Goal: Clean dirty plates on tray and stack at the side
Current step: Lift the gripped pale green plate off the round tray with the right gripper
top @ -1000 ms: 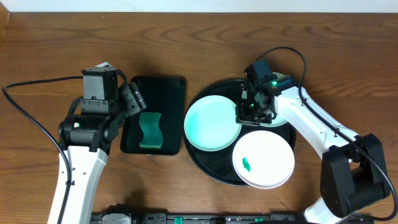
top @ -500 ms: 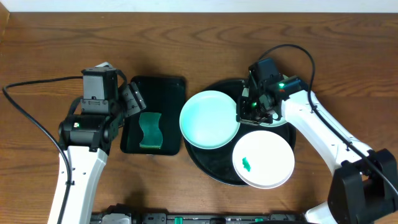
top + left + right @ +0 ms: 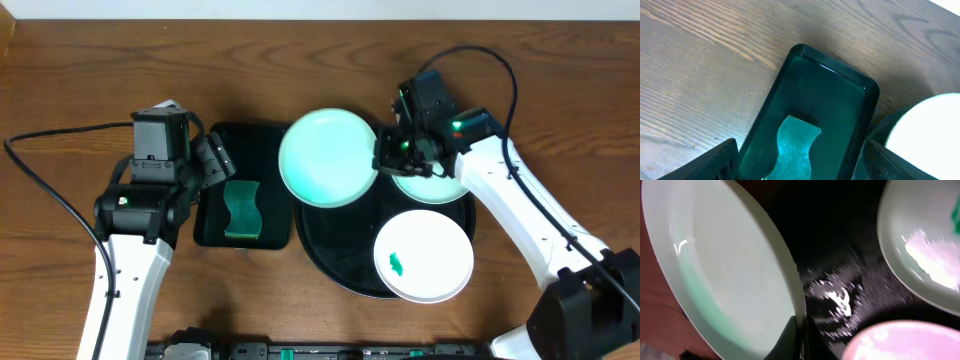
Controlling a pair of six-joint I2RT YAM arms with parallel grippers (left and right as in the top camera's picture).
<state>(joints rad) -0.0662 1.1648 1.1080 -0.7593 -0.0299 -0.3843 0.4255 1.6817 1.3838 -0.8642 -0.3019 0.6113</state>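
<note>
Blk tray (image 3: 335,255): smeared white plate (image 3: 432,250); R pincer (image 3: 382,165) grips mint plate (image 3: 328,158).

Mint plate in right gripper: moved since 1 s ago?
Yes. Pinched by the right gripper, the mint plate went up-left past the rim of the black tray, over a corner of the green tray.

Right claw (image 3: 801,332) at 6 o'clock pinched the rim of the mint plate (image 3: 725,265), which filled 9 to 11. Glossy black tray (image 3: 840,255) at centre. Second plate (image 3: 920,245) at 2 o'clock, green smear (image 3: 956,220) on it. Pinkish third plate (image 3: 895,341) at 5. Wooden counter (image 3: 652,315) at 8.
</note>
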